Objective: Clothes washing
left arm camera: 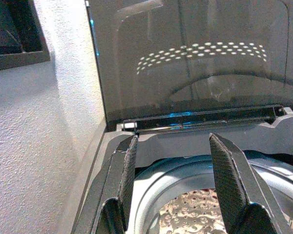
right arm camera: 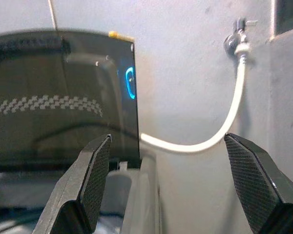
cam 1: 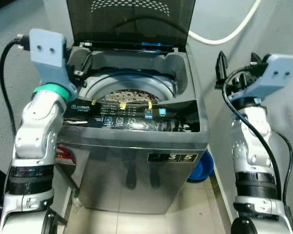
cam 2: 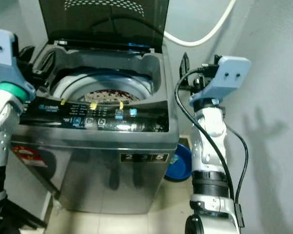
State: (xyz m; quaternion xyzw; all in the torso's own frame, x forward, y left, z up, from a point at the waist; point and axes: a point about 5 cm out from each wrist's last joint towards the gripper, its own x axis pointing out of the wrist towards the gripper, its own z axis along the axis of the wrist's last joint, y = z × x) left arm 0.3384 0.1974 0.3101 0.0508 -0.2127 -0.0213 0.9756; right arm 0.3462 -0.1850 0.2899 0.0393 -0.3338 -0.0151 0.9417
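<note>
A grey top-loading washing machine (cam 1: pixel 136 146) stands before me with its dark lid (cam 1: pixel 132 22) raised upright. The metal drum (cam 1: pixel 129 97) has a spotted cloth lying at the bottom. My left gripper (left arm camera: pixel 173 190) is open, held over the machine's left rear corner and looking across the drum (left arm camera: pixel 195 214) at the lid (left arm camera: pixel 195 58). My right gripper (right arm camera: pixel 168 190) is open and holds nothing; it hovers to the right of the machine, level with the lid (right arm camera: pixel 58 97). The control panel (cam 1: pixel 132 117) glows with lit buttons.
A white hose (right arm camera: pixel 210 141) runs from a wall tap (right arm camera: pixel 237 41) to behind the machine. A blue basin (cam 1: pixel 202 168) lies on the tiled floor at the machine's right. Walls stand close on both sides.
</note>
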